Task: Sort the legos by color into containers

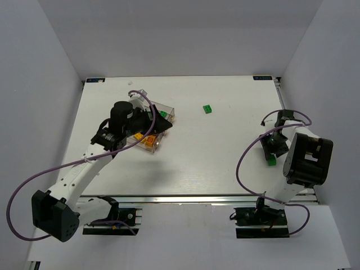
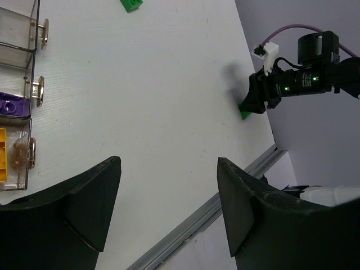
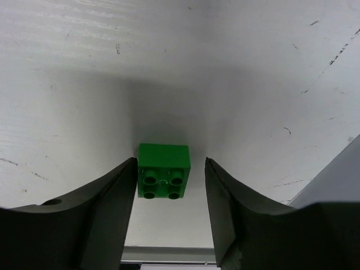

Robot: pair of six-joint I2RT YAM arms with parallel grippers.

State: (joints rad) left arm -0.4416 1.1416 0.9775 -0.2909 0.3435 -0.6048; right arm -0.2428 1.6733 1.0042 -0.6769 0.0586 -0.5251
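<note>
White table (image 1: pixel 225 157) with 3 joined clear bins (image 1: pixel 173 114): 1 holds a purple lego (image 2: pixel 11 105), 1 holds yellow legos (image 2: pixel 3 154). 2 green legos lie loose: far green lego (image 1: pixel 208 108) mid-table, near green lego (image 3: pixel 164 169) between the right gripper's (image 3: pixel 170 163) parted jaws, not clamped. Left gripper (image 2: pixel 169 163) gapes wide and empty beside the bins.

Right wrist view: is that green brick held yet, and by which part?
Not held yet. The right gripper straddles the green brick on the table, fingers beside its side walls, a gap at one. The left gripper holds nothing.
</note>
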